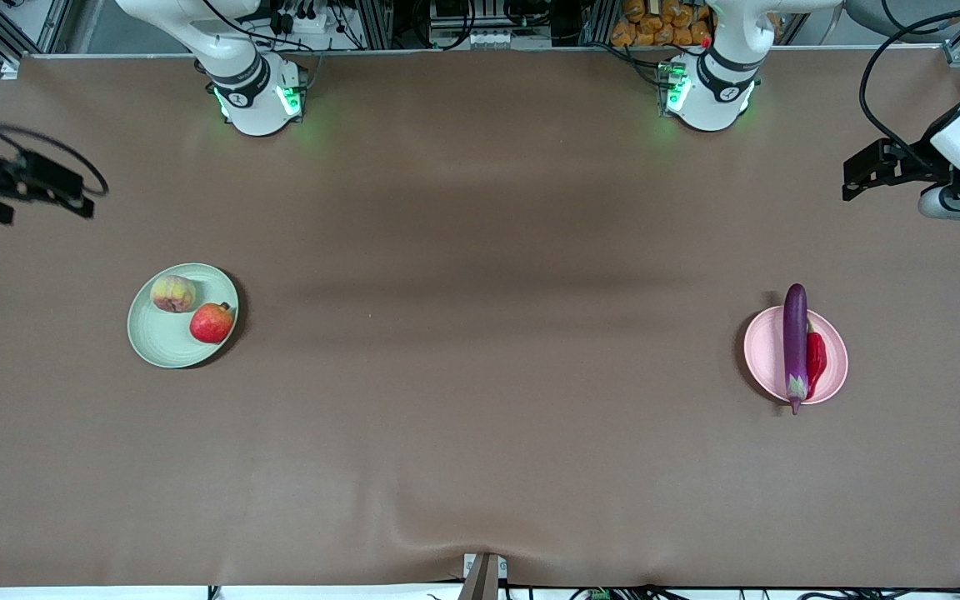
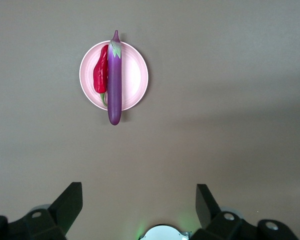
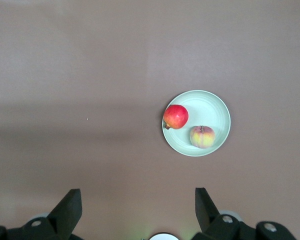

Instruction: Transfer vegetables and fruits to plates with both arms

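Note:
The purple eggplant (image 1: 795, 343) and the red chili pepper (image 1: 816, 358) lie side by side on the pale pink plate (image 1: 762, 354) toward the left arm's end of the table; the left wrist view shows the eggplant (image 2: 114, 80), the chili (image 2: 100, 75) and the plate (image 2: 136, 75). The peach (image 1: 173, 293) and the red pomegranate-like fruit (image 1: 212, 322) sit on the pale green plate (image 1: 162, 342); the right wrist view shows the fruit (image 3: 175, 116), the peach (image 3: 202, 136) and the plate (image 3: 210, 106). My left gripper (image 1: 853, 179) (image 2: 139, 200) is open and empty, high at the table's end. My right gripper (image 1: 72, 196) (image 3: 138, 200) is open and empty, high at its own end.
The brown table cover (image 1: 480, 375) spreads between the two plates. The arm bases (image 1: 259, 96) (image 1: 709, 92) stand along the table edge farthest from the front camera. A small mount (image 1: 484, 575) sticks up at the edge nearest that camera.

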Tool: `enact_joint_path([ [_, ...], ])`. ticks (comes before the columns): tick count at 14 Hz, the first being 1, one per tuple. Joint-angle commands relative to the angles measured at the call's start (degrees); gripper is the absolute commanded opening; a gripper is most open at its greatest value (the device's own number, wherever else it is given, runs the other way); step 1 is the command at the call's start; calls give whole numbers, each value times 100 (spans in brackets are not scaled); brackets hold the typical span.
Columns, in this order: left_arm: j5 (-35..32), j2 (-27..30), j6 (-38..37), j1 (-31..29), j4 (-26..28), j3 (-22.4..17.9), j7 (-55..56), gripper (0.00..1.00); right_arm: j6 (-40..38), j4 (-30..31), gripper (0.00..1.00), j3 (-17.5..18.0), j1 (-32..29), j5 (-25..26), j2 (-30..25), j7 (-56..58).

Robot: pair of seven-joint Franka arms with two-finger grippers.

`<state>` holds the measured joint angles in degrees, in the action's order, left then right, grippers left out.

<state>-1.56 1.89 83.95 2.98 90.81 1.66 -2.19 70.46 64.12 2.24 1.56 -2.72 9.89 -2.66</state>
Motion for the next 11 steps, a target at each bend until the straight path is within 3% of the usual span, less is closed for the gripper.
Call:
enact_joint_path([
  [1, 42, -14, -107, -25, -99, 19, 8, 100, 816, 2026, 100, 128, -226, 88, -1389, -59],
  [2, 50, -14, -98, -25, -99, 19, 8, 100, 1099, 2486, 100, 119, -235, 87, -1707, -24],
  [4, 50, -14, -98, -25, -99, 19, 8, 100, 1172, 2711, 100, 66, -296, 79, -1851, -24],
  [9, 42, -14, -98, -25, -90, 19, 8, 100, 1234, 2089, 100, 31, -296, 96, -1430, 124],
  [11, 42, -14, -98, -25, -90, 19, 8, 100, 1190, 1981, 100, -170, -288, 53, -1324, 431],
])
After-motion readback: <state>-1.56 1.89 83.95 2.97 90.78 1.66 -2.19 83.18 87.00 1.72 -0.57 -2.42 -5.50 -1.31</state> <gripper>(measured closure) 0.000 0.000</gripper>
